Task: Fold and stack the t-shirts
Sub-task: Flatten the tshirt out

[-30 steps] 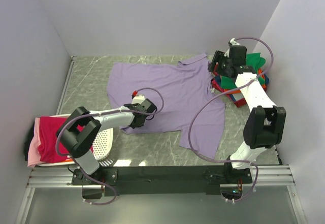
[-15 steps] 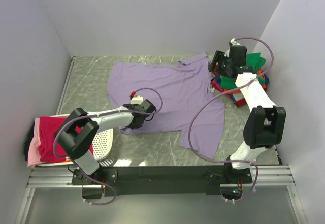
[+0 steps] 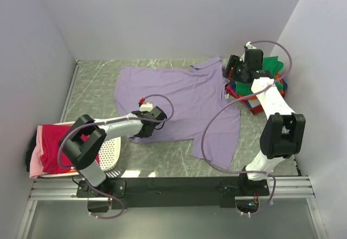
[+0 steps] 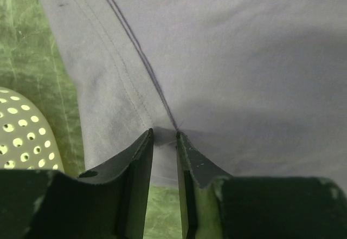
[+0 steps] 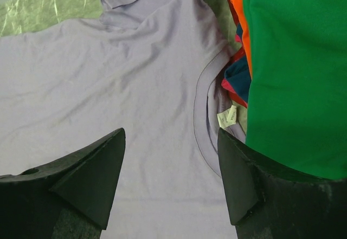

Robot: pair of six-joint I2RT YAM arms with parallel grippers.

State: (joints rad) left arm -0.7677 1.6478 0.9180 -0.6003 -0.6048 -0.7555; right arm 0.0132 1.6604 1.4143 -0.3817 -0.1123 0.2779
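lavender t-shirt (image 3: 184, 95): matt soft cloth | basket (image 3: 111, 151): perf plastic | table (image 3: 92, 87): smooth, marbled

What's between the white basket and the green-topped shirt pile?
The lavender shirt, spread flat, with the left gripper at its near hem; the top view shows it.

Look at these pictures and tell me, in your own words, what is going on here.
Two robot arms are working on a purple shirt spread flat on the table. The left pincer is slightly open at its near hem, beside a white basket. The right pincer hangs open over the neckline, next to a pile of shirts with a green shirt on top. The purple shirt is not folded yet.
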